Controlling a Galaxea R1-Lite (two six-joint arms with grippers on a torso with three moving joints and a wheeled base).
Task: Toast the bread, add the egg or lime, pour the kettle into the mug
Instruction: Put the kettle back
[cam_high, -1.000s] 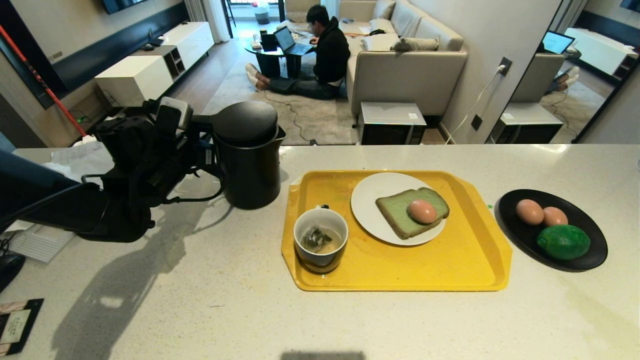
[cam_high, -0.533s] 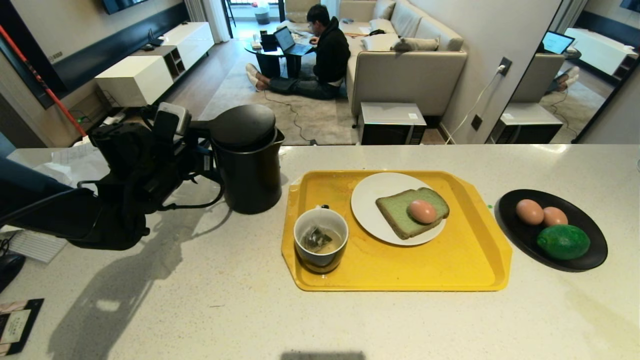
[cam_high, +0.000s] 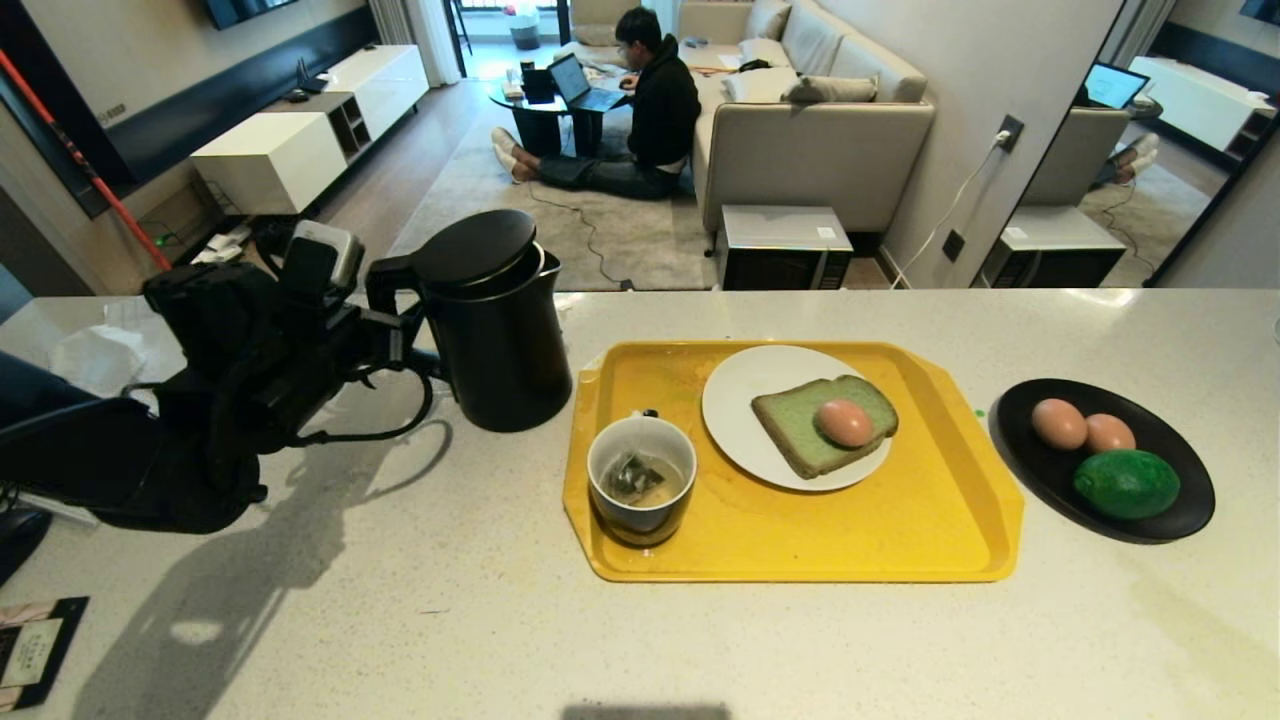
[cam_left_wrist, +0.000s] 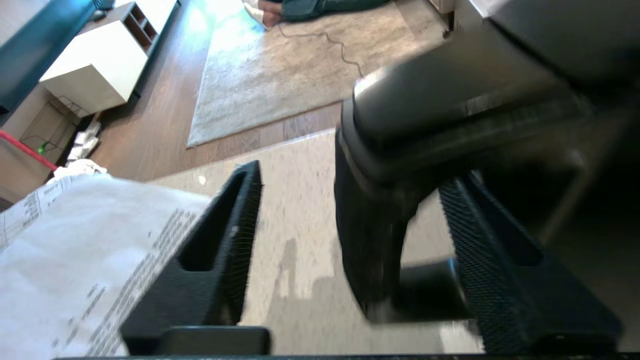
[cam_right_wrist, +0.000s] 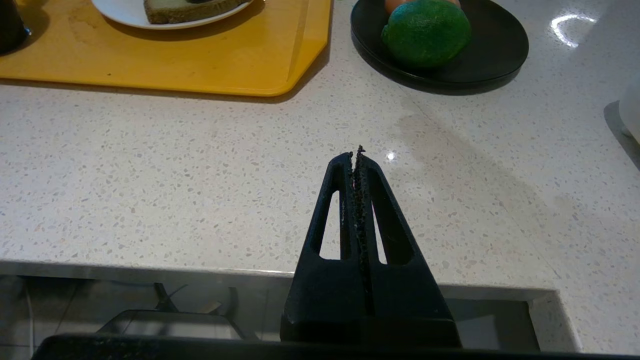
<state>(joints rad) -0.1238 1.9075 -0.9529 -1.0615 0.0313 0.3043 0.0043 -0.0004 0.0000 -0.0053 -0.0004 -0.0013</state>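
Kettle (cam_left_wrist: 450, 125) blurred — bread (cam_right_wrist: 190, 7) cut off.

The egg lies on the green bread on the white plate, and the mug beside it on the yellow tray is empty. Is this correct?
Not quite. The egg does lie on the bread on the white plate, and the mug stands beside it on the yellow tray. But the mug is not empty: the head view shows a tea bag and liquid inside it.

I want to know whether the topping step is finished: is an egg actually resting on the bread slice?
Touching. In the head view the egg lies directly on the bread, with no gap between them, on the white plate.
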